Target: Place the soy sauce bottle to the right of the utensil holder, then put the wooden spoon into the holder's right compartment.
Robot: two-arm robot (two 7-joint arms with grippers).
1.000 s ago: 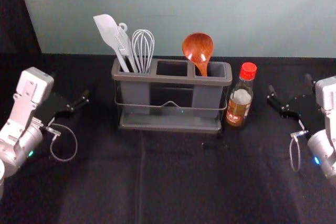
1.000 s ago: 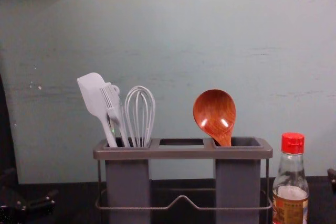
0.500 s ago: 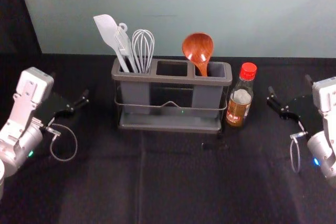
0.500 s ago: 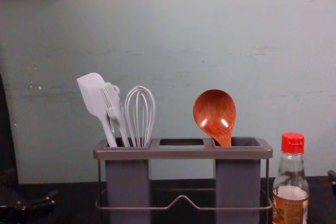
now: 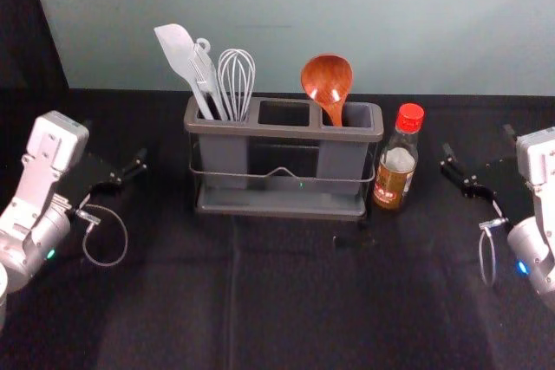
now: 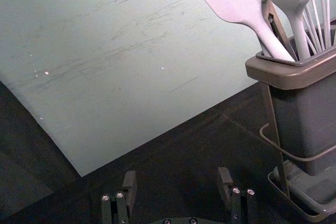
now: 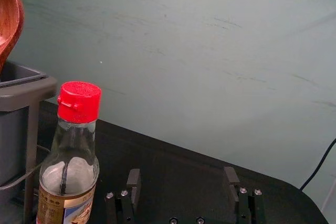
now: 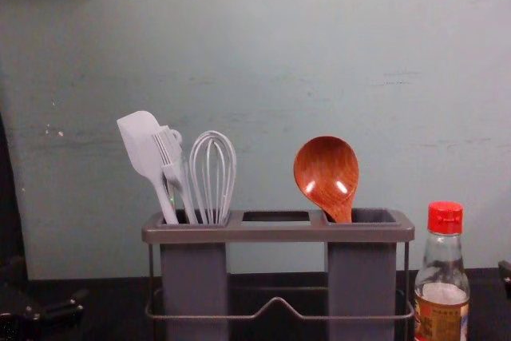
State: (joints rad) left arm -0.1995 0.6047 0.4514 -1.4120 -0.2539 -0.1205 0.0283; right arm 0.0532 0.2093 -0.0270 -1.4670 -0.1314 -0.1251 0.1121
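The soy sauce bottle [image 5: 395,172] stands upright on the counter [image 5: 303,301], just right of the utensil holder [image 5: 282,131]. The wooden spoon [image 5: 328,80] sits bowl-up in its right compartment [image 5: 358,115]. The left pincer [image 5: 114,142], left of the holder, and right pincer [image 5: 478,139], right of the bottle, gape wide, gripping nothing.

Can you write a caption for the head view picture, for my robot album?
Wooden spoon in the holder's right compartment, soy sauce bottle standing just right of the holder.
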